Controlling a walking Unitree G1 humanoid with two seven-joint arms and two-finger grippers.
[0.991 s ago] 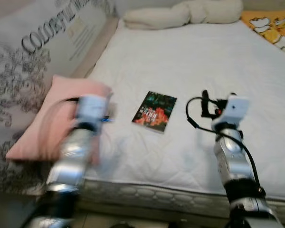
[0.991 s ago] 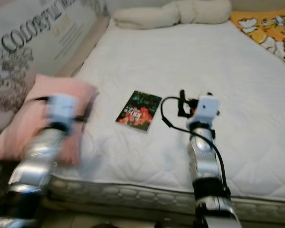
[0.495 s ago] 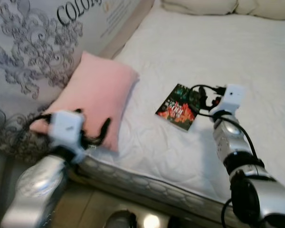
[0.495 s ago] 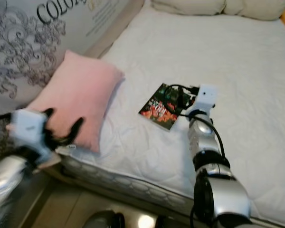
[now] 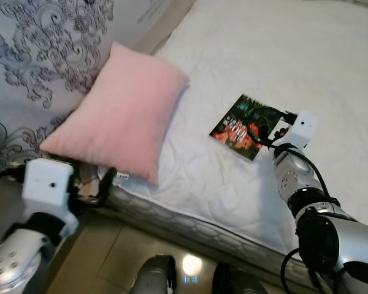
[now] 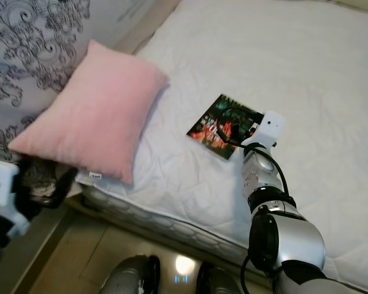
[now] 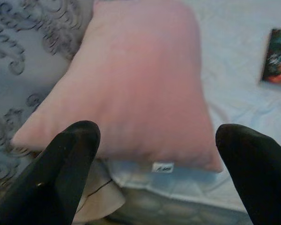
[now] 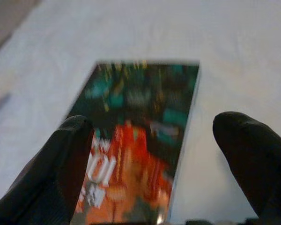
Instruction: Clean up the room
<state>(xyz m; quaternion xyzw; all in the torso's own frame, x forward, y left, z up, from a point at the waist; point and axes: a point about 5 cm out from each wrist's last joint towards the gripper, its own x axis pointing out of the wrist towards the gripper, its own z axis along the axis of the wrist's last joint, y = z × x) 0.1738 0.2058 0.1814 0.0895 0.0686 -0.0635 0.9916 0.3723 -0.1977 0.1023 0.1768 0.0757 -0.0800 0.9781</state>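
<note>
Head views: white mattress (image 5: 306, 55), quilted side edge facing the robot, wide bare surface beyond the items. Pink pillow (image 5: 119, 110) at the mattress's left edge, near corner overhanging, against a grey patterned panel (image 5: 30, 55). Book (image 5: 242, 119), dark cover with red and green, flat near the front edge, apart from the pillow. Right gripper (image 6: 248, 125) over the book's near corner. Left gripper (image 5: 95, 187) off the mattress edge, below the pillow's corner

Left wrist view: fingers (image 7: 70, 159) spread wide, nothing between; pillow ahead, its white tag at the edge

Right wrist view: fingers (image 8: 61, 168) spread, flanking the blurred book (image 8: 140, 140)
</note>
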